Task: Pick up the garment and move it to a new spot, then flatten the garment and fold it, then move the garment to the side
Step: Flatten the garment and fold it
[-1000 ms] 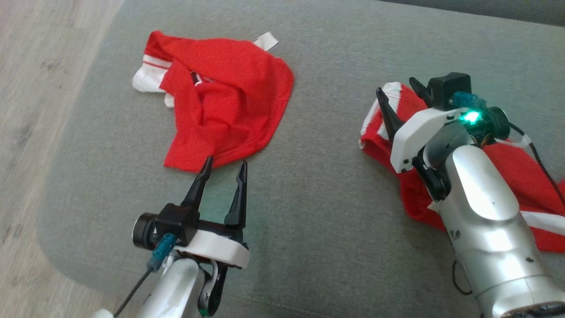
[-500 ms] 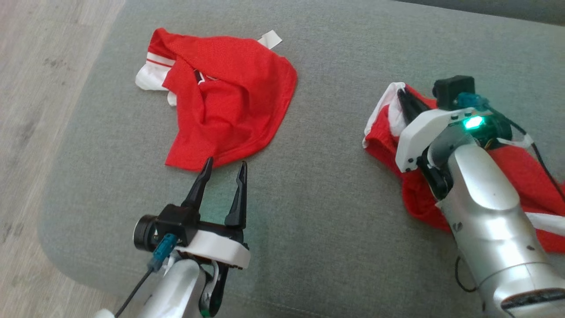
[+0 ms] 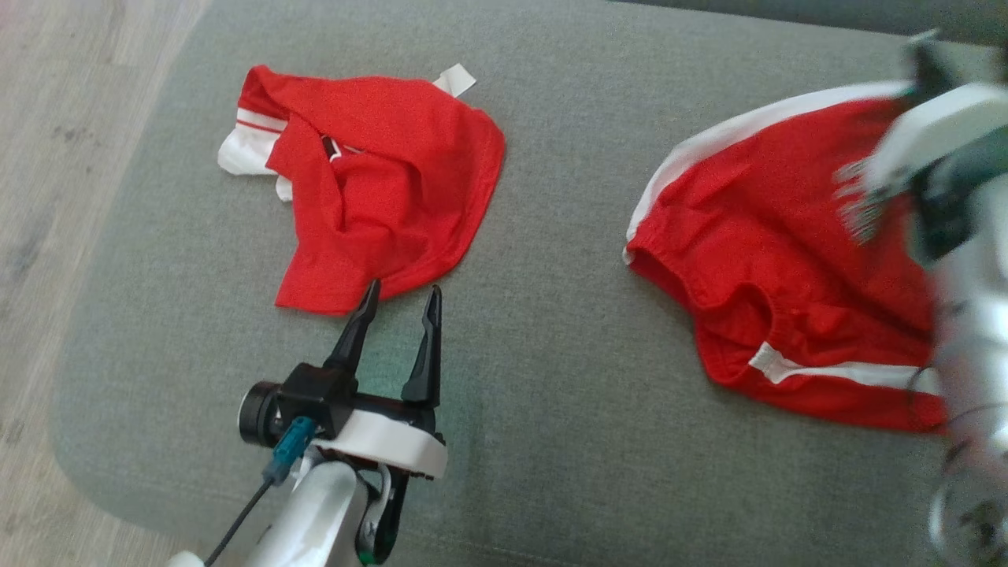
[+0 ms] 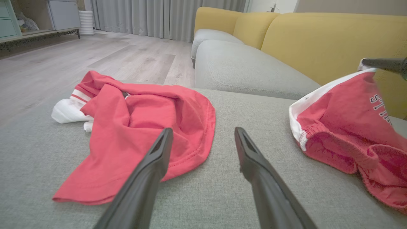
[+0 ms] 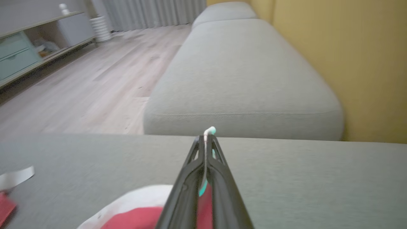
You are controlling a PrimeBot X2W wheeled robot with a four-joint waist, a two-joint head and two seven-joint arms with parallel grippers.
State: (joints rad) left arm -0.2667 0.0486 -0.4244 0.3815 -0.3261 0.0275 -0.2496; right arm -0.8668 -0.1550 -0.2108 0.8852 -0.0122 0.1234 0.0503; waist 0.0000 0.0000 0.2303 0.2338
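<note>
The garment, red shorts [image 3: 772, 236] with white side stripes, lies on the right of the grey cushion with its far corner lifted. My right gripper [image 3: 920, 55], blurred at the upper right, is shut on that white-edged corner; in the right wrist view the gripper [image 5: 206, 137] pinches a sliver of white cloth, with the shorts [image 5: 140, 219] hanging below. From the left wrist the shorts [image 4: 343, 121] hang from a dark finger of the right gripper [image 4: 384, 63]. My left gripper [image 3: 403, 287] stands open, its tips just short of the hem of a crumpled red shirt [image 3: 378, 181].
The shirt [image 4: 143, 121] with a white sleeve lies at the left of the grey seat cushion [image 3: 551, 394]. Wood floor [image 3: 47, 157] runs past the cushion's left edge. A yellow backrest [image 4: 318, 38] rises behind, and a second grey cushion [image 5: 235, 79] lies beyond.
My right gripper has shut on the shorts' corner and pulled it up and to the right, spreading the shorts out. The left arm is still. The head view has shifted a little.
</note>
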